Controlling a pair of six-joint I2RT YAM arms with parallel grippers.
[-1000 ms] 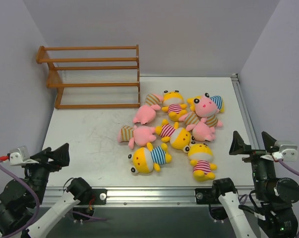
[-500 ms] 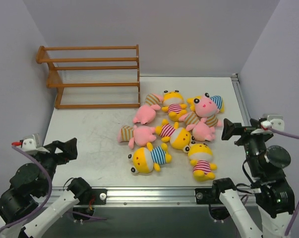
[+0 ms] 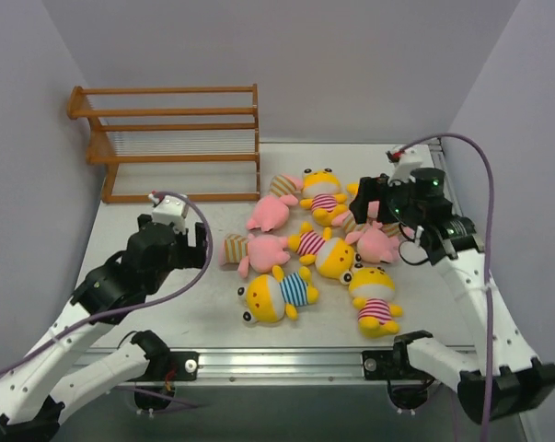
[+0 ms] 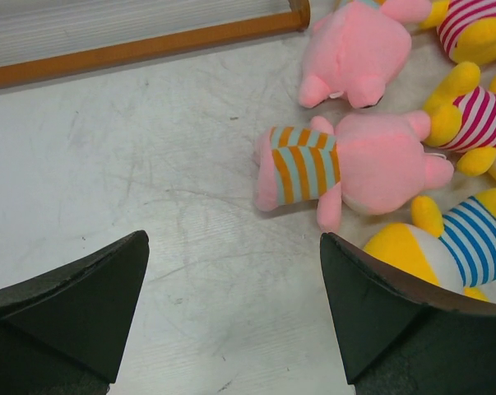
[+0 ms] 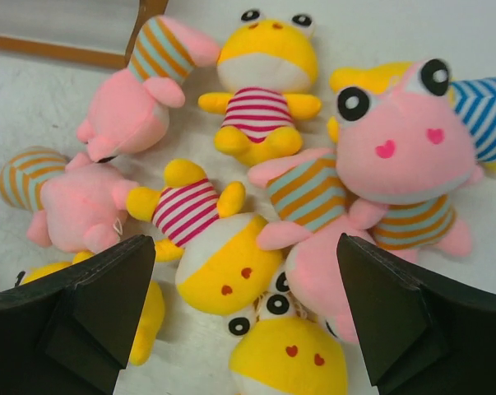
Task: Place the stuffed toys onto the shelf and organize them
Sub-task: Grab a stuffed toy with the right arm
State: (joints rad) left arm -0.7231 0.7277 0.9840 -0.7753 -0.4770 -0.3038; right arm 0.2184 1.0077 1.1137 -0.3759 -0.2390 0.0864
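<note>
Hovering my left fingers (image 4: 75,304), spread wide and holding nothing, over bare table left of pink toy (image 4: 363,160); right fingers (image 5: 396,321) equally spread above stuffed toys (image 5: 268,74). Shelf (image 3: 167,158) at far-left corner.

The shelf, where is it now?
Top view: the shelf stands at the far left of the table, by the back wall, beyond the toys.

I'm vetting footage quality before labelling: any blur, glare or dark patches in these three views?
Top external: even light, soft shadows under the stuffed toys, all sharp, no glare. Left wrist: crisp pink toy and table scratches, left fingers near-black. Right wrist: toys slightly soft up close, right fingers dark silhouettes.
</note>
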